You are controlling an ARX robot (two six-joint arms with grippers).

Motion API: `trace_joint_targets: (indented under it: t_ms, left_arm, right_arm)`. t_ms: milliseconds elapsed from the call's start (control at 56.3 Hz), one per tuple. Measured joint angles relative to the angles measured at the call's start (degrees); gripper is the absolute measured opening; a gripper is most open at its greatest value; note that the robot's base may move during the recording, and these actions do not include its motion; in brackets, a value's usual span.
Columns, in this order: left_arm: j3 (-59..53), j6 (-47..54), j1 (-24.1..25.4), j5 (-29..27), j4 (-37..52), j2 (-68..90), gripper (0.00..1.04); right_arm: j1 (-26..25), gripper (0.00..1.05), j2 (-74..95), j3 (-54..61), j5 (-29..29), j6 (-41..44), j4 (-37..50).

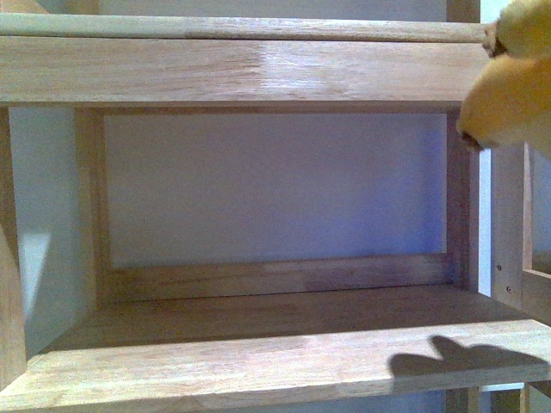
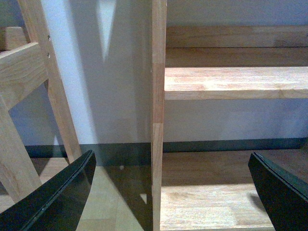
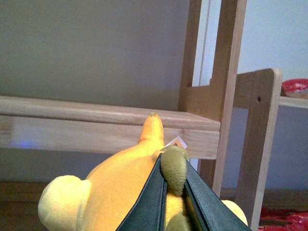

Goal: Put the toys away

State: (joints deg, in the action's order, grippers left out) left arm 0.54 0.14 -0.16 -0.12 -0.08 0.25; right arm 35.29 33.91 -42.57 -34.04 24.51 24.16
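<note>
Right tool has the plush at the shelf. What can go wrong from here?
Thin grip: the right tool seems to pinch the plush only by its olive ear patch, so the toy may swing or slip out.
The plush points at the front edge of the shelf board; pushing forward could jam it there.
In the front view it sits by the right upright and could snag.

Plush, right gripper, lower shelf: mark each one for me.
plush (image 3: 110, 187): right wrist view, on its orange-yellow body.
right gripper (image 3: 173, 166): right wrist view, midway between the fingertips, shut on the plush.
lower shelf (image 1: 258, 366): front view, on the bare front board.
</note>
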Motion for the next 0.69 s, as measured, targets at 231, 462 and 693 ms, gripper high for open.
trace_joint_targets:
  t_ms: [231, 462, 693]
  left_arm:
    - [0.0, 0.0, 0.0, 0.0, 0.0, 0.0, 0.98]
    - [0.0, 0.0, 0.0, 0.0, 0.0, 0.0, 0.98]
    - [0.0, 0.0, 0.0, 0.0, 0.0, 0.0, 0.98]
  right_arm:
    - [9.05, 0.06, 6.58, -7.82, -4.07, 6.21, 4.13]
    - [12.96, 0.06, 13.84, -15.8, -2.16, 10.47, 5.18]
    - [7.32, 0.06, 20.04, -21.99, 4.11, 9.07, 2.67]
